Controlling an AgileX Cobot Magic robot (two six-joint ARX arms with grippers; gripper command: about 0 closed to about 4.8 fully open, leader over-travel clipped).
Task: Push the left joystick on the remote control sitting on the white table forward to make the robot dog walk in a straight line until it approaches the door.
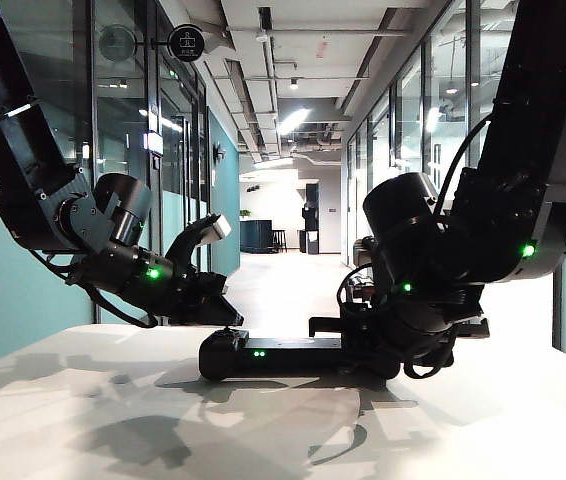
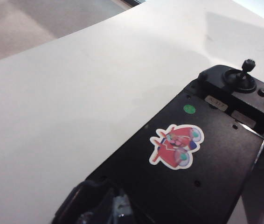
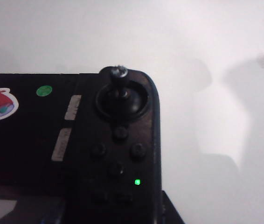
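The wide black gamepad-shaped remote control [image 1: 273,355] lies flat on the big white desk [image 1: 83,420]. The left gripper [image 1: 218,305] sits at its left end and the right gripper [image 1: 363,345] at its right end. The left is clenched shut, the right partly closed, most likely on the remote. No robot dog shows. Next, I think, a gripper must nudge the left stick forward.

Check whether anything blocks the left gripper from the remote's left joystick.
Nothing visible does. The left gripper hangs right over the remote control's left end; the right arm is at the other end. The left joystick itself is lost in shadow.
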